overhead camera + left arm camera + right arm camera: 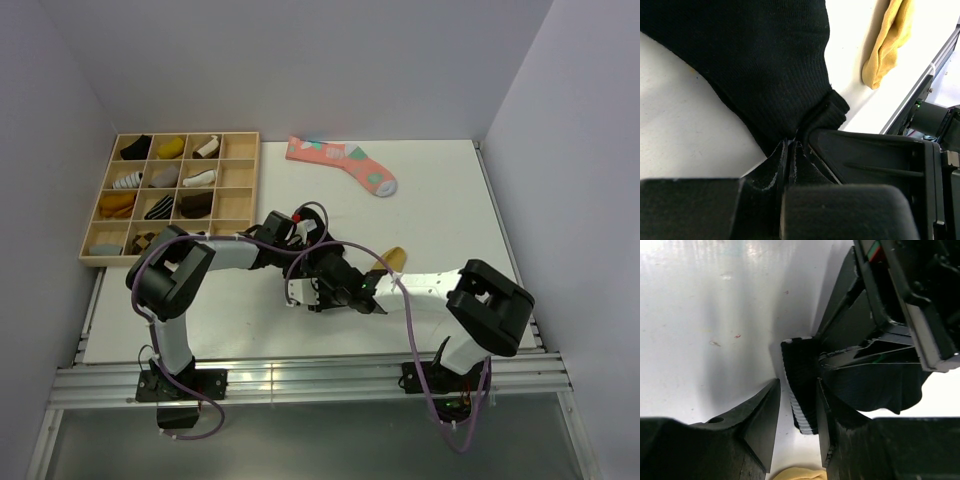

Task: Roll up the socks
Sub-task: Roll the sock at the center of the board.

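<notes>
The black sock [755,60] lies on the white table and fills the left wrist view. My left gripper [791,142] is shut on a bunched edge of it. In the right wrist view the sock's folded cuff [800,365], with a white stripe along its edge, stands between the fingers of my right gripper [797,390], which is open around it, the right finger close against it. The mustard sock [392,260] lies just right of both grippers; it also shows in the left wrist view [890,40]. In the top view the two grippers meet [335,288] and hide most of the black sock.
A pink sock with teal and white patches [340,163] lies at the back of the table. A wooden compartment tray [240,190] holding several rolled socks stands at the back left. The table's near rail [940,50] runs well in front of the mustard sock.
</notes>
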You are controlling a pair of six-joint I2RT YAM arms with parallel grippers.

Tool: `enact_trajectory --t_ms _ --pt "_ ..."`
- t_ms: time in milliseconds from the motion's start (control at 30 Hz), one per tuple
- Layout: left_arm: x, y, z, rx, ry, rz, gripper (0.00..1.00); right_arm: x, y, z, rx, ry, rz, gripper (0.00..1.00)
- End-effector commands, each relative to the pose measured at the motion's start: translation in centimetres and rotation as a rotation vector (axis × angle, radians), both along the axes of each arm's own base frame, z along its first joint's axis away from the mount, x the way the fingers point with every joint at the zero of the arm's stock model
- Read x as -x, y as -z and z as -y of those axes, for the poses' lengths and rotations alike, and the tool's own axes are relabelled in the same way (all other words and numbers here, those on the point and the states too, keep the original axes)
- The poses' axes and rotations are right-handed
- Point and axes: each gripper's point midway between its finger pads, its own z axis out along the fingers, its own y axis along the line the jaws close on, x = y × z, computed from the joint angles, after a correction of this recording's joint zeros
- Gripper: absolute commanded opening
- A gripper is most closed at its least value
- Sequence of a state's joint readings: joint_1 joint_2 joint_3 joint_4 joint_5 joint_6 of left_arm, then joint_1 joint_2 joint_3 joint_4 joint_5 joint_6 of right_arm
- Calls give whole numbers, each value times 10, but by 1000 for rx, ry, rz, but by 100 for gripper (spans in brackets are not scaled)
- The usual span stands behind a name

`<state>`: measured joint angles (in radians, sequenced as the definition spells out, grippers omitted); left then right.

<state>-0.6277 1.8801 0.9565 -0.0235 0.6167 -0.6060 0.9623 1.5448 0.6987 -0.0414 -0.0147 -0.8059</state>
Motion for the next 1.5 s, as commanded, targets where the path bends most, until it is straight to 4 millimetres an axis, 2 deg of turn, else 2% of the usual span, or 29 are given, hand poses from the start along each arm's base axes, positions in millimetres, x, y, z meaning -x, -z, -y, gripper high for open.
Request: enact_trajectory --t_ms 0,133,233,433,633,800,900,1133,1200,1300,1467 --pt "33 40 -32 -161 9 -108 0 -7 10 10 35 35 21 41" --pt "35 38 -31 -147 6 -112 0 -13 3 9 14 59 0 33" --pt "34 37 -29 -133 -4 -108 0 -11 -1 7 -6 69 -81 22" --pt "25 32 -32 -134 -96 -73 4 -1 -10 10 -20 72 -252 16" --pt "15 20 -30 -77 -186 -25 7 12 -14 13 -37 81 -447 14" --pt "3 8 -39 -69 -288 61 17 25 -13 15 -43 87 -613 12" --pt "-6 -2 -45 -56 -343 132 23 26 -12 18 -38 110 -696 11" --pt "-24 -32 -58 -25 -450 322 29 25 -18 16 -51 121 -858 10" --pt "-26 -46 -57 -1 -448 395 31 29 -16 18 -46 137 -939 10" --pt "-26 -60 -50 34 -421 495 35 25 -16 16 -45 159 -1010 10" --pt "-19 -71 -35 92 -325 608 39 15 -14 11 -47 209 -1128 10"
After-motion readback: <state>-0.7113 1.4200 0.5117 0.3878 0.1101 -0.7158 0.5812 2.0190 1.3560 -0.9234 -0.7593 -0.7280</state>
